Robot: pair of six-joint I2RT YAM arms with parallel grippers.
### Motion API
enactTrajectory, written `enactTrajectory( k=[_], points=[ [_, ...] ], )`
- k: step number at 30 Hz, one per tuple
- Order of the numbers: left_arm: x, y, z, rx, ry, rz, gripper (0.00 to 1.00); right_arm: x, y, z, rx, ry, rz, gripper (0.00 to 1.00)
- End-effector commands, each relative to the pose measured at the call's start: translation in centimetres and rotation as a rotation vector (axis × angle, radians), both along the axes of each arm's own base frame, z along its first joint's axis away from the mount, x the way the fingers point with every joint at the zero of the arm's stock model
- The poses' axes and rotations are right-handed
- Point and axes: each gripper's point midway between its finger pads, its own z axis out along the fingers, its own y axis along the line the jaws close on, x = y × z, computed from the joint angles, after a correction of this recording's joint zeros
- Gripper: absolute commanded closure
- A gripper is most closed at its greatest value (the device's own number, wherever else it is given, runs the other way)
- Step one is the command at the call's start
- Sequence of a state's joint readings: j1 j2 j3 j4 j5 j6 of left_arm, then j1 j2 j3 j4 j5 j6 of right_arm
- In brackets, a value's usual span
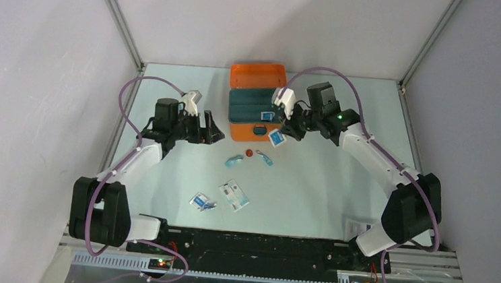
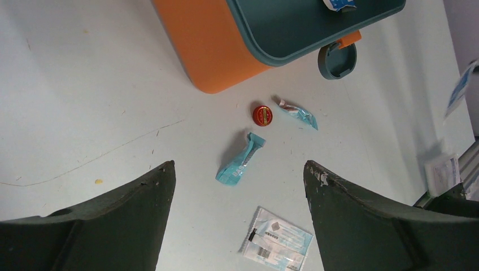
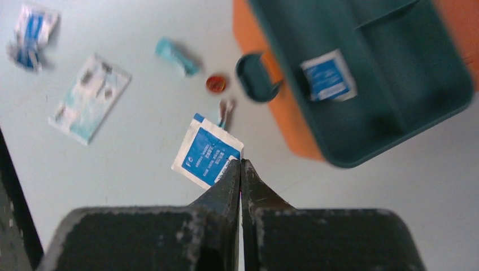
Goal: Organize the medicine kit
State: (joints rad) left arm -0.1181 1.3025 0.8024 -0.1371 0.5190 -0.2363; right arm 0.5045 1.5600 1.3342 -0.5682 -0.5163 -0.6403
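The orange medicine kit point(image 1: 245, 132) stands open at the table's far middle, lid point(image 1: 258, 76) laid back, a dark teal tray point(image 1: 245, 106) in its base. One blue packet point(image 3: 327, 76) lies in the tray. My right gripper point(image 3: 241, 161) is shut on the corner of another blue packet point(image 3: 206, 151) and holds it above the table by the kit's front right corner point(image 1: 276, 138). My left gripper point(image 1: 211, 132) is open and empty, left of the kit; in its wrist view point(image 2: 238, 165) it hangs above a teal tube point(image 2: 240, 164).
In front of the kit lie a red round tin point(image 1: 249, 153), a small teal sachet point(image 1: 264, 159) and the teal tube point(image 1: 234, 160). Nearer the arms lie a white-blue flat pouch point(image 1: 234, 195) and a crumpled blue packet point(image 1: 202, 202). The kit's teal latch point(image 2: 337, 59) hangs forward.
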Motion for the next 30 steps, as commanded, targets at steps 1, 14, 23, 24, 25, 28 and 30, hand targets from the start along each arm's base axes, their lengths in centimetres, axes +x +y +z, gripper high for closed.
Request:
enactTrajectory(
  k=[1, 14, 23, 24, 25, 28, 30],
  points=[
    [1.0, 0.2, 1.5, -0.002, -0.056, 0.006, 0.12, 3.8, 2.9, 6.7, 0.274, -0.076, -0.153, 1.00],
    [0.7, 0.8, 1.9, 0.021, -0.088, 0.026, 0.10, 12.7, 5.6, 7.2, 0.393, 0.082, -0.454, 1.00],
    [0.6, 1.1, 2.2, 0.036, -0.109, 0.035, 0.10, 14.3, 7.7, 2.7, 0.296, 0.185, -0.478, 1.00],
    [0.6, 1.2, 2.3, 0.038, -0.111, 0.037, 0.09, 14.3, 7.6, 2.3, 0.284, 0.191, -0.484, 1.00],
    [0.6, 1.3, 2.2, 0.039, -0.112, 0.039, 0.09, 14.2, 7.6, 1.7, 0.274, 0.200, -0.487, 1.00],
    [0.6, 1.4, 2.2, 0.041, -0.112, 0.045, 0.09, 13.7, 7.7, 0.9, 0.260, 0.231, -0.474, 1.00],
    [0.7, 1.4, 2.1, 0.044, -0.106, 0.049, 0.09, 13.5, 7.8, 0.5, 0.254, 0.246, -0.468, 0.93]
  ],
)
